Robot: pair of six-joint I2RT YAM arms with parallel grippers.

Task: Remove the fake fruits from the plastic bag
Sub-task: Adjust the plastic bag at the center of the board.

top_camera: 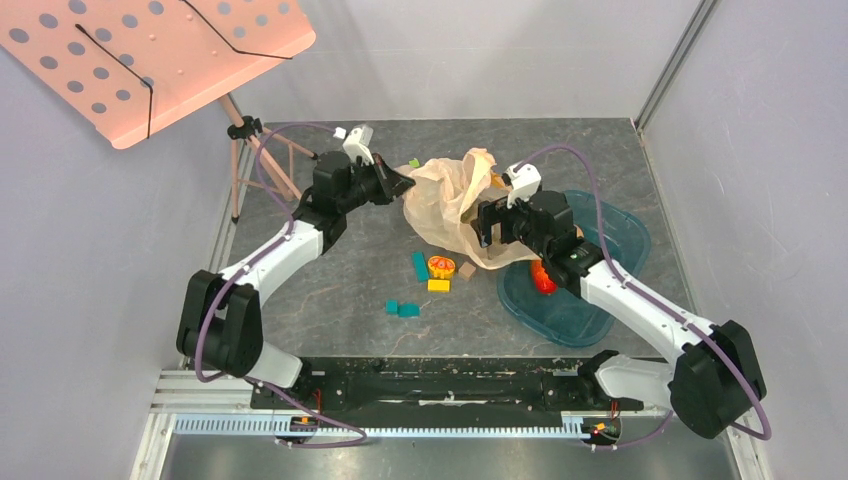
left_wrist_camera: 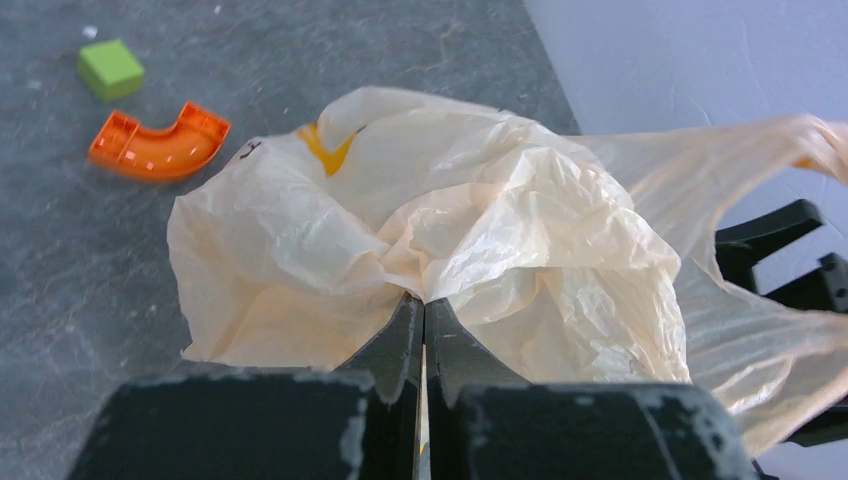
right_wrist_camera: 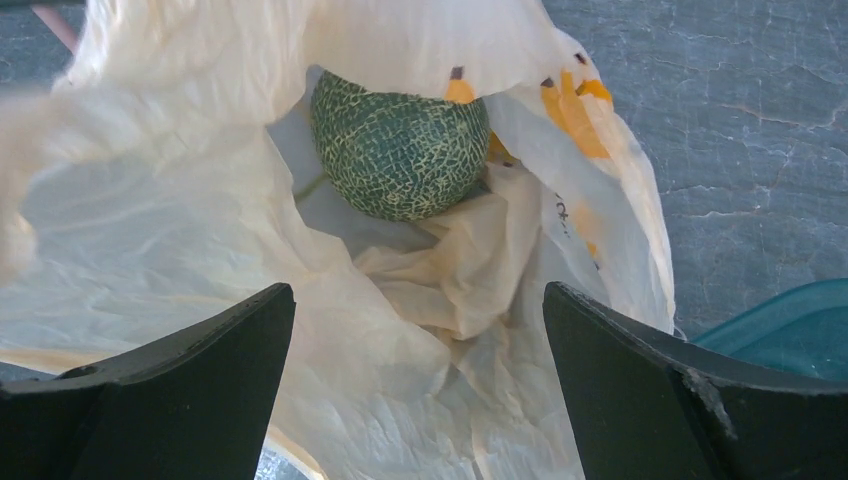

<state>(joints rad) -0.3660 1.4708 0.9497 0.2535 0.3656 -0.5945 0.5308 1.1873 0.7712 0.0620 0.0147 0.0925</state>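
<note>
The plastic bag [top_camera: 448,200] lies crumpled at the middle back of the table. My left gripper [top_camera: 400,183] is shut on a pinch of its left side, with the film bunched at the fingertips in the left wrist view [left_wrist_camera: 424,303]. My right gripper [top_camera: 487,228] is open at the bag's right side; in the right wrist view [right_wrist_camera: 418,295] it points into the open mouth. The speckled green-brown ball [right_wrist_camera: 398,145] sits inside the bag [right_wrist_camera: 200,230], beyond the fingers and untouched. The glossy orange-red fruit [top_camera: 543,277] lies in the teal tray, partly hidden by my right arm.
The teal tray [top_camera: 615,240] sits at the right, under my right arm. Small blocks lie in front of the bag: teal [top_camera: 420,266], yellow [top_camera: 438,286], an orange piece [top_camera: 441,266], teal [top_camera: 403,309]. An orange curved piece [left_wrist_camera: 160,143] and green block [left_wrist_camera: 110,68] lie behind. A pink music stand [top_camera: 150,60] stands back left.
</note>
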